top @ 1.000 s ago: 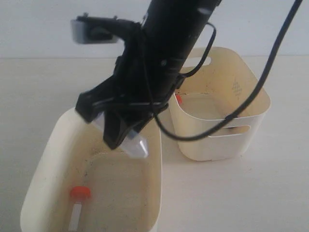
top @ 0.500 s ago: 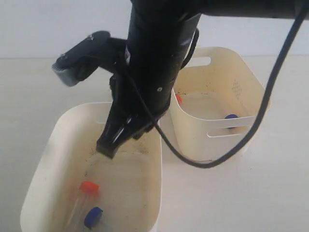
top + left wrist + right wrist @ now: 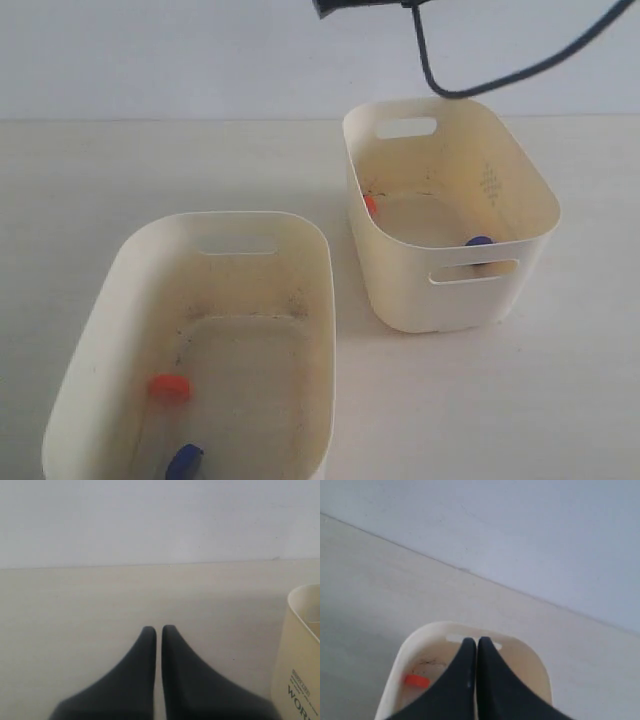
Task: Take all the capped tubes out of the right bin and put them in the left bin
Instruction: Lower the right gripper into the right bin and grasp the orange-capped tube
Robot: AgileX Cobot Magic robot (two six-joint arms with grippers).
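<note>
Our left hand is closed, its two dark fingers nearly meeting with only a sliver between them, and it holds nothing. Off to one side of it stands a cream bin wall with dark print (which bin it is we cannot tell). Beyond the tips run the bare table and a pale back wall.

Our right hand is closed and empty too. Below and just ahead of its tips lies what we take for the right bin, with an orange tube beside dark marks on its floor.

In the exterior view neither hand shows, only a dark arm piece and a cable at the top edge. Well below that piece, the left bin holds two of the capped tubes, the second orange tube and the second blue tube, close together. Farther off, the right bin holds the orange tube against one wall and a blue tube across the floor by the slot handle.
</note>
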